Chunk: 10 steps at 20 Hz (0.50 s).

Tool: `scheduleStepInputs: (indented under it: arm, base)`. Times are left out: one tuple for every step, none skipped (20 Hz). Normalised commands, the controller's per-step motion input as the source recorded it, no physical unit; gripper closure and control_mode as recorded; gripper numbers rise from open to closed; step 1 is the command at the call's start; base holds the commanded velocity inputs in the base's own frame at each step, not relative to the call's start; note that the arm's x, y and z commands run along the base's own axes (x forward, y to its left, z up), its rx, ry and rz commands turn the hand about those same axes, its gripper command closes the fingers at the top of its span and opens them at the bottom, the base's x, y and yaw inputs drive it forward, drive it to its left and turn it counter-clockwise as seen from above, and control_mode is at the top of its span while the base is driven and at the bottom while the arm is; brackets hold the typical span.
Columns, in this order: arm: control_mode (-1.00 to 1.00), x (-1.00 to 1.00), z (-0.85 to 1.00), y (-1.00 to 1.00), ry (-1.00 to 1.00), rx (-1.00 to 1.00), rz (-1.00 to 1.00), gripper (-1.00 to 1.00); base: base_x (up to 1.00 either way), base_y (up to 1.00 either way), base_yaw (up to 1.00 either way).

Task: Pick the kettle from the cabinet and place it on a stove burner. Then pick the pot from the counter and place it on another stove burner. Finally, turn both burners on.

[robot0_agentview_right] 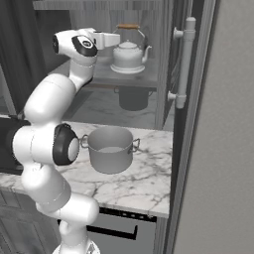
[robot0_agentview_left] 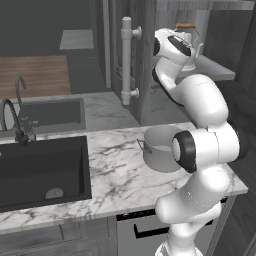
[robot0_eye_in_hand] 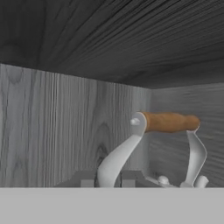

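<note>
Grey wood-grain cabinet is seen open w/ kettle upright on its shelf. Claw, clenched on kettle's handle leg, sits just left of it; wooden grip runs crosswise above. Pot rests on surface below.

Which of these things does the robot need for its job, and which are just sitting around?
Needed for the job:
- small silvery-white kettle with a brown wooden grip, on the shelf
- tall grey wood-grain cabinet
- wide grey metal pot
- white marble counter
- gripper, shut on the kettle's handle

Just sitting around:
- dark sink basin
- curved dark tap
</note>
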Motion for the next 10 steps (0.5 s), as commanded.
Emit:
scheduleStepInputs:
  arm:
    - [-1.00, -0.21, 0.01, -0.10, 0.00, 0.01, -0.01, 1.00]
    - [-1.00, -0.20, 0.06, -0.07, 0.00, 0.02, -0.01, 1.00]
    - [-1.00, -0.21, 0.10, -0.11, 0.00, 0.03, -0.01, 1.00]
    - [-1.00, -0.21, 0.10, -0.11, 0.00, 0.03, -0.01, 1.00]
    - [-1.00, -0.20, 0.06, -0.11, 0.00, 0.01, -0.01, 1.00]
    - [-1.00, -0.27, 0.09, -0.14, 0.00, 0.04, -0.01, 1.00]
    - [-1.00, -0.26, 0.07, -0.13, 0.00, 0.03, -0.01, 1.00]
    - [-1.00, -0.26, 0.06, -0.14, 0.00, 0.03, -0.01, 1.00]
    - [-1.00, -0.26, 0.07, -0.12, 0.00, 0.03, -0.01, 1.00]
    - [-1.00, -0.26, 0.07, -0.13, 0.00, 0.03, -0.02, 1.00]
  base:
    - [0.00, 0.00, 0.00]
    - [0.00, 0.00, 0.00]
    - [0.00, 0.00, 0.00]
    - [0.00, 0.00, 0.00]
    - [0.00, 0.00, 0.00]
    - [0.00, 0.00, 0.00]
    - [0.00, 0.00, 0.00]
    - [0.00, 0.00, 0.00]
    - [0.00, 0.00, 0.00]
    - [0.00, 0.00, 0.00]
